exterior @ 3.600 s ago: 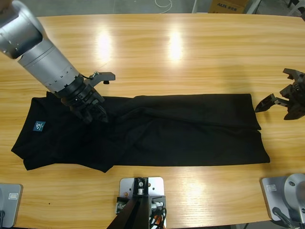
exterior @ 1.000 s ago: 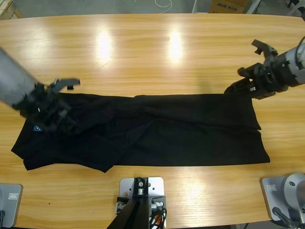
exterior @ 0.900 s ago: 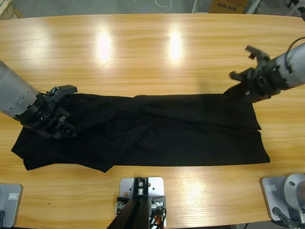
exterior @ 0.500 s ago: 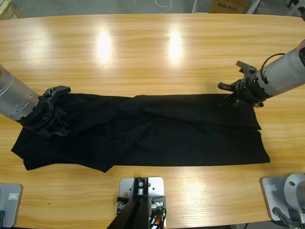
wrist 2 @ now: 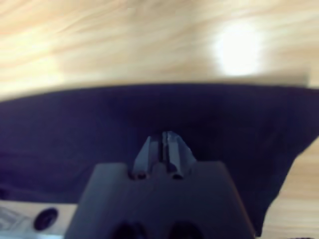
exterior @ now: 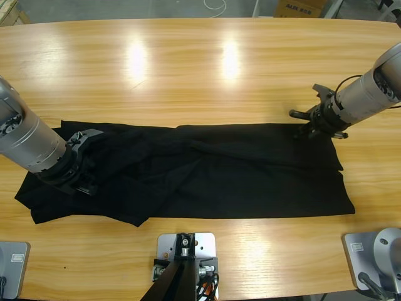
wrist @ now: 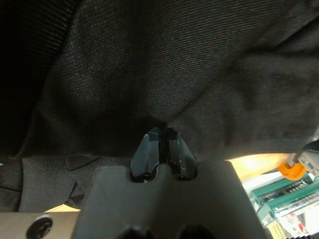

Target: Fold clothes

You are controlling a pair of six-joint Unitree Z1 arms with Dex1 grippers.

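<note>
The clothes are one pair of black trousers (exterior: 238,169) lying stretched lengthwise across the table (exterior: 200,69), waist end to the left. My left gripper (exterior: 84,172) comes in from the left edge and presses down on the waist end. In the left wrist view its jaws (wrist: 162,133) are shut, with black fabric (wrist: 174,64) puckered at their tips. My right gripper (exterior: 311,128) reaches in from the right to the trousers' far right corner. In the right wrist view it (wrist 2: 163,137) is shut on the dark cloth (wrist 2: 75,124) just inside the hem, with bare wood (wrist 2: 124,40) beyond.
A cardboard box (exterior: 299,7) and a white cable (exterior: 215,5) lie past the table's far edge. Bare wood runs along the whole far half of the table and in front of the trousers. Shelving (wrist: 294,194) shows at a corner of the left wrist view.
The left gripper slid left to the waist end, and its arm now covers the teal label. The right gripper swung in from the right edge to the trousers' far corner and shut.
</note>
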